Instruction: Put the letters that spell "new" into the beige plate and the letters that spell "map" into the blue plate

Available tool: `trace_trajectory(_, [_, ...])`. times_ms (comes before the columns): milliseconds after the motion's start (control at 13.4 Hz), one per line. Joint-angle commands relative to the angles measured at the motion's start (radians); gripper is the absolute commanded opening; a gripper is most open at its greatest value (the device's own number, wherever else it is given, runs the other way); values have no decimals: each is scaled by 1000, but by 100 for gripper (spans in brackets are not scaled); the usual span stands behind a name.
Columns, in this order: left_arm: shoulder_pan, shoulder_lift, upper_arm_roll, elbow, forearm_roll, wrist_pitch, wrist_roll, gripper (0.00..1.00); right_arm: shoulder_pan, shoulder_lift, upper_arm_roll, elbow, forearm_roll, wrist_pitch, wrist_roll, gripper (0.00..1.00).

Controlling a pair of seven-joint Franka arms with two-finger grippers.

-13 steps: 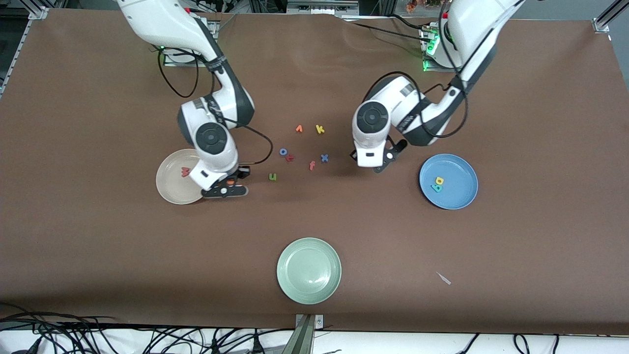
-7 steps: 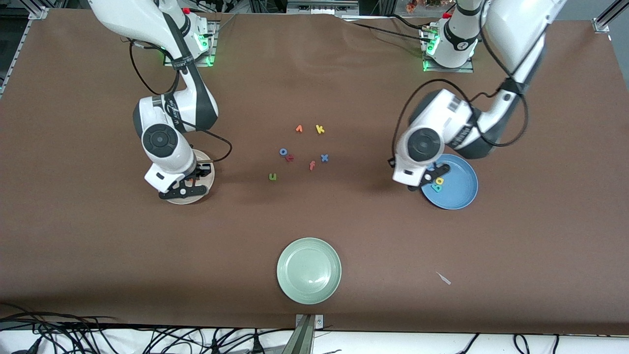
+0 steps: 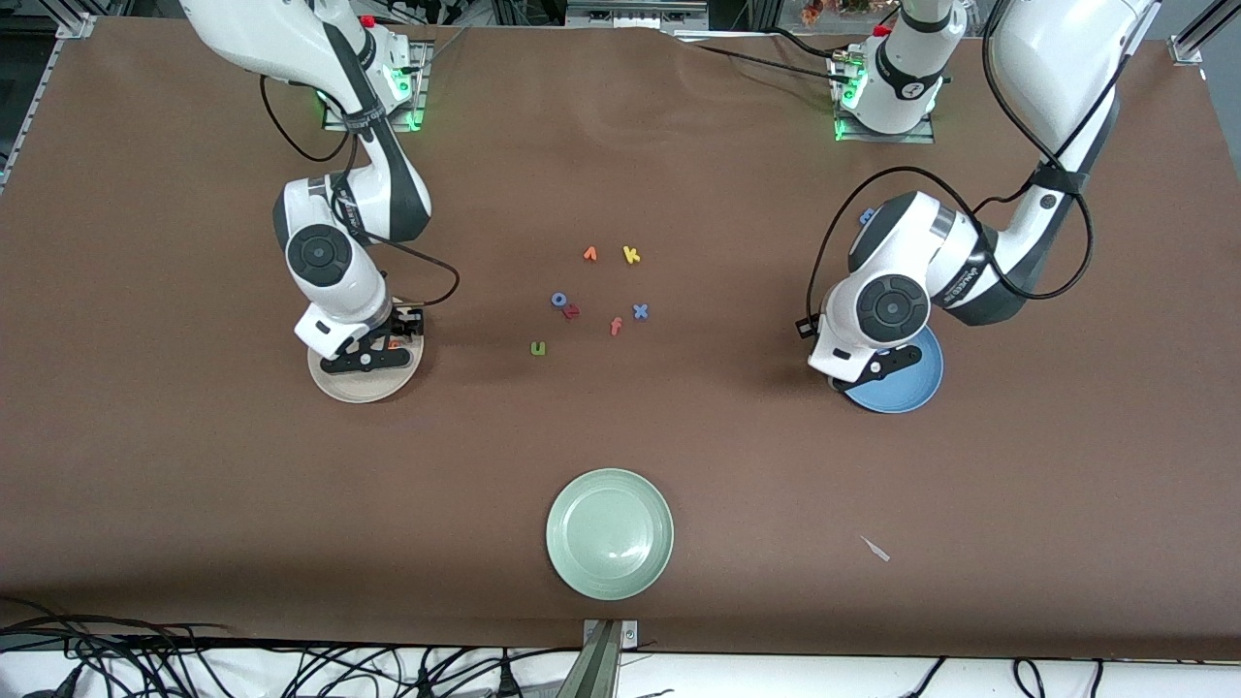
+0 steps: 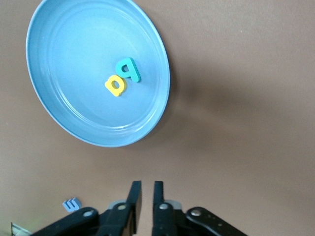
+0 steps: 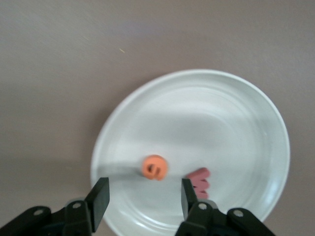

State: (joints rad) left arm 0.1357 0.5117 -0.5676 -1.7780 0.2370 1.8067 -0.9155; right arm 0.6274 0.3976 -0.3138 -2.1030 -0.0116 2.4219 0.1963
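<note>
Right gripper [image 3: 383, 341] sits over the beige plate [image 3: 361, 388], mid-left of the front view. Jaws are apart with a clear gap between the fingers [image 5: 100, 196] and nothing in them. The right wrist view shows the orange e [image 5: 154, 167] and the pinkish-red w [image 5: 199, 182] lying in the plate, close together but apart, the e in line with the gap between the fingers.

Centre of the front view, loose on the table [image 3: 194, 485]: green n [image 3: 538, 347], blue o [image 3: 559, 300] touching a red letter [image 3: 572, 311], salmon f [image 3: 616, 326], blue x [image 3: 640, 311], orange v [image 3: 589, 254], yellow k [image 3: 631, 255]. Pale green plate [image 3: 609, 533] is at lower centre.

Left gripper [image 3: 868, 366] is over the edge of the blue plate [image 3: 916, 383] toward the right arm's end, mid-right of the front view. Its fingers [image 4: 134, 199] are nearly together, only a thin slit between them, and hold nothing. The left wrist view shows the yellow a [image 4: 115, 85] and the teal p [image 4: 128, 70] touching in the plate. The blue m [image 4: 71, 204] shows low in that view beside the gripper; probably on the table off the plate, hard to be sure.
</note>
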Motion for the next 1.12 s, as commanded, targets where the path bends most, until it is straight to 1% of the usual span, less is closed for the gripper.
trace_trajectory(0, [7, -48, -43, -8, -8, -105, 40, 89, 14, -13, 66, 59, 13, -24, 122, 67])
trace_trajectory(75, [8, -62, -72, -8, -8, -157, 64, 95, 14, 12, 91, 99, 15, -35, 177, 67])
trace_trajectory(224, [19, -91, -92, -12, -27, -225, 203, 98, 12, 58, 134, 156, 34, -32, 254, 67])
trace_trajectory(373, [51, -110, -106, -58, -93, -262, 416, 99, 12, 108, 176, 219, 94, -27, 294, 67])
trace_trajectory(448, [65, -114, -109, -89, -97, -273, 529, 99, 14, 137, 186, 257, 110, -26, 305, 67])
trace_trajectory(523, [87, -136, -110, -139, -97, -268, 619, 99, 14, 164, 193, 286, 117, -26, 321, 67])
trace_trajectory(598, [119, -174, -129, -197, -97, -238, 679, 99, 14, 187, 208, 314, 116, -24, 346, 67])
trace_trajectory(747, [200, -275, -224, -344, -97, -112, 699, 99, 15, 208, 229, 336, 114, -14, 376, 67])
trace_trajectory(822, [244, -303, -271, -401, -97, -62, 716, 99, 21, 211, 229, 334, 114, 3, 376, 67])
trace_trajectory(896, [296, -305, -296, -428, -97, -40, 763, 99, 37, 220, 229, 334, 114, 8, 377, 67])
trace_trajectory(1046, [423, -306, -311, -513, -110, 55, 950, 99, 58, 245, 228, 331, 111, 52, 402, 67])
